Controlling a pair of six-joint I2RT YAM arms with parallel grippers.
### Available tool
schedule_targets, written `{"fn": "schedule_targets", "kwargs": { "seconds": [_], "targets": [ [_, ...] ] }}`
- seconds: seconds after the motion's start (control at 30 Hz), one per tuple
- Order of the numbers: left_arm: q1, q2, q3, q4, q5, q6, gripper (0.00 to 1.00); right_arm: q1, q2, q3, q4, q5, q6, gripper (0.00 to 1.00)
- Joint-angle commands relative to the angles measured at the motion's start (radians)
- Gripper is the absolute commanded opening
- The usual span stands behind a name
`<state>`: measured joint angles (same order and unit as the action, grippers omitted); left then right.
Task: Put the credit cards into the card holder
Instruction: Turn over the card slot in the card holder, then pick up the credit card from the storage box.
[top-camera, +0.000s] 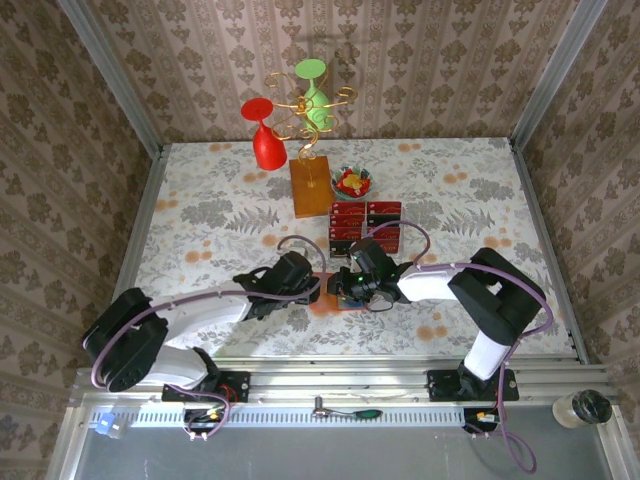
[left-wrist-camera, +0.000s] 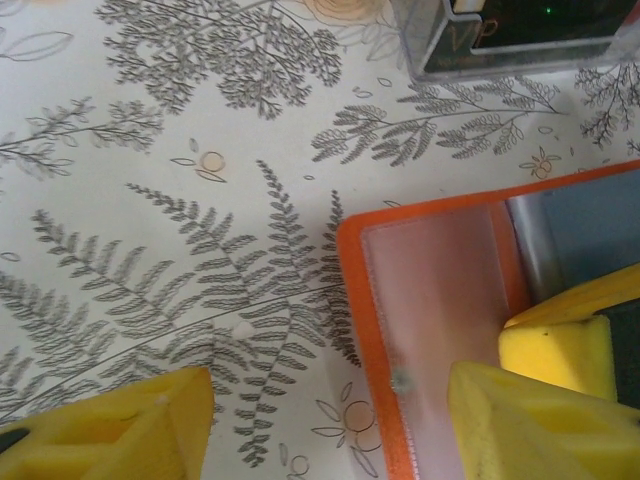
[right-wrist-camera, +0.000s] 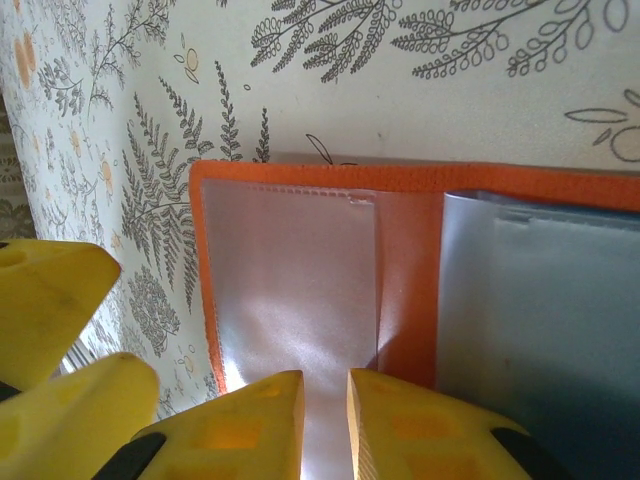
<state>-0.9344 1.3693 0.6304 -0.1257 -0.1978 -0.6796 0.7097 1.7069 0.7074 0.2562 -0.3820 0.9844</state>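
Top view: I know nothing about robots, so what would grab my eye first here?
Probably the red goblet and green goblet on a curly gold stand at the back. Next, the left arm and right arm meeting in the middle over an open orange card holder, with red cards standing in rows just behind.

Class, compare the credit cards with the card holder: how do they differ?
The credit cards are red with black bands; the card holder is orange with clear pockets. The cards stand in rows; the holder lies opened out. Only the holder lies flat.
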Motion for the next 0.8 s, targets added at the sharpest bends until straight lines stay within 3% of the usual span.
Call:
{"fn": "schedule_targets", "kwargs": {
  "seconds": [0.0, 0.27, 0.43, 0.63, 0.77],
  "targets": [
    [-0.023, 0.038, 0.026, 0.013, -0.027, 0.007, 0.65, -0.006, 0.005, -0.02, -0.038, 0.042, 0.018, 0.21],
    [-0.04, 0.103, 0.012, 0.031, -0.052, -0.012, 0.64, -0.008, -0.04, -0.032, -0.049, 0.053, 0.028, 0.21],
    [-0.04, 0.117, 0.001, 0.026, -0.068, -0.016, 0.64, -0.039, -0.153, -0.031, -0.118, 0.092, -0.004, 0.23],
    [-0.04, 0.105, -0.006, 0.024, -0.074, -0.016, 0.64, -0.125, -0.267, 0.093, -0.388, 0.164, -0.214, 0.3],
    [-0.041, 0.103, -0.001, 0.022, -0.074, -0.011, 0.64, -0.181, -0.272, 0.216, -0.558, 0.211, -0.426, 0.43]
  ]
}}
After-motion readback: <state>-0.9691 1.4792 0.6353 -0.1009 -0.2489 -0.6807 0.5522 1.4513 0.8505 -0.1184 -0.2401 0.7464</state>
